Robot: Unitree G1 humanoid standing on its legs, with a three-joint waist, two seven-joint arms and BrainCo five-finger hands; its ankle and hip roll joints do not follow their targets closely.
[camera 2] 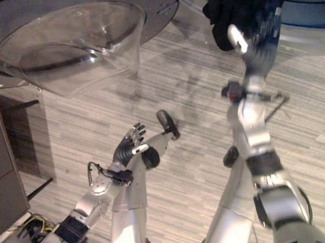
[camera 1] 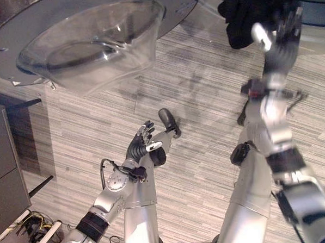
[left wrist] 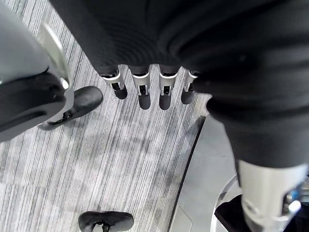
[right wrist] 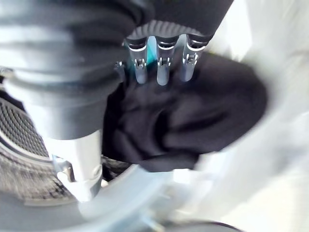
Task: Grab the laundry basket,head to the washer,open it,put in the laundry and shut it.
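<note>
We see the washer door (camera 1: 93, 43) swung wide, its clear glass bowl jutting out above the striped grey floor (camera 1: 204, 86). The right hand (camera 1: 281, 39) is raised at the machine's mouth with a black garment (camera 1: 255, 10) bunched at its fingers; the wrist view shows the dark cloth (right wrist: 193, 121) lying against the fingertips beside the perforated drum (right wrist: 24, 130), but we cannot tell whether they grip it. The left hand (camera 1: 142, 144) hangs low over the floor, fingers loosely extended, holding nothing.

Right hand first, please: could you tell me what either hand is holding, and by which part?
The right hand is open, with a black garment against its fingertips, at the washer drum. The left hand hangs open, holding nothing.
</note>
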